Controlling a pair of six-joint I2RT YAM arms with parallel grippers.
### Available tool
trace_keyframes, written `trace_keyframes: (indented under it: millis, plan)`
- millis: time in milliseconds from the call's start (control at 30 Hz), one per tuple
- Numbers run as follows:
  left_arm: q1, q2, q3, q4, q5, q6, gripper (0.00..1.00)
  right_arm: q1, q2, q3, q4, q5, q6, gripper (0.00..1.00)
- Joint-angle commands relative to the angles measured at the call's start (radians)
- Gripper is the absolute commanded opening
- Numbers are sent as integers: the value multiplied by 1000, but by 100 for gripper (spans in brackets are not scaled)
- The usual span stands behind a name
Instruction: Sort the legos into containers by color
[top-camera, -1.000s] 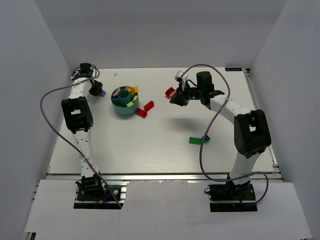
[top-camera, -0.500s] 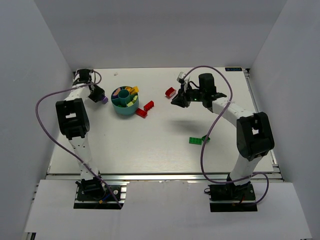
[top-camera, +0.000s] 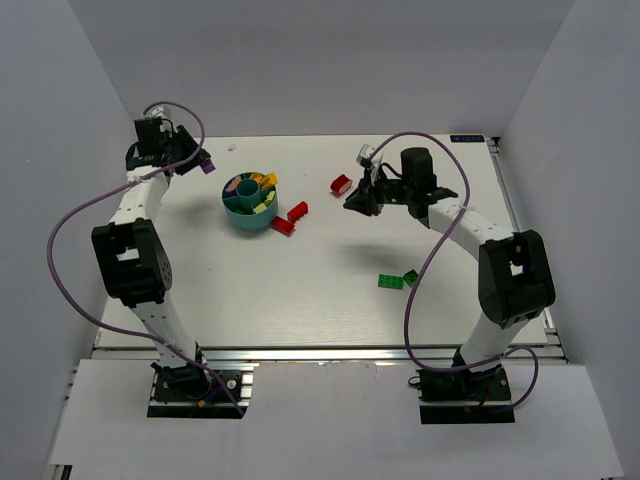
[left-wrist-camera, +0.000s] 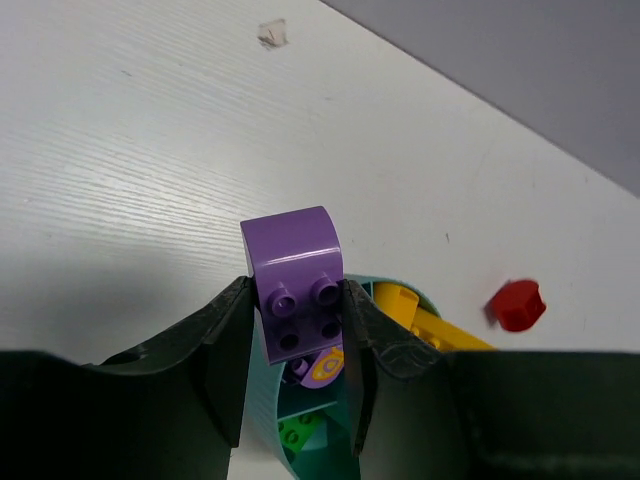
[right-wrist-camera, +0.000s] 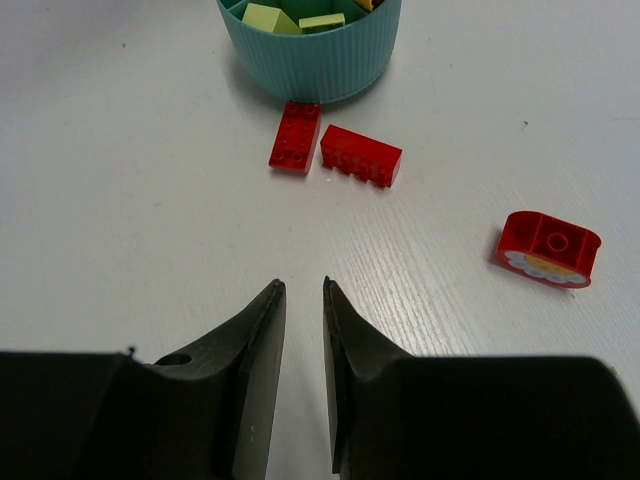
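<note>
Green legos (top-camera: 397, 280) seen nearest, mid-table. Right gripper (right-wrist-camera: 303, 290) slightly parted, nothing held, pointed toward red bricks (right-wrist-camera: 332, 152) just beside teal cup (right-wrist-camera: 320, 62). Farthest, back-left of cup: purple brick (left-wrist-camera: 290, 250) clamped in left gripper (left-wrist-camera: 295, 295), raised off table. Brick best centred over purple compartment (left-wrist-camera: 318, 368), lowered clear of inner walls, then released.
</note>
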Motion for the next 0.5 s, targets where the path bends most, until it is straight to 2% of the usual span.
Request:
trace_keyframes:
  millis: [0,200,467]
  plan:
    - [-1,-4,24,-36,154,125,8,-5,-51,-11,33,-15,-1,28]
    - [-13,10,61,-95,199,308,9,-5,-62,-16,16,-14,-10,28]
    - [-20,65,144,-132,317,435,10,-6,-62,-2,-18,-11,-33,28]
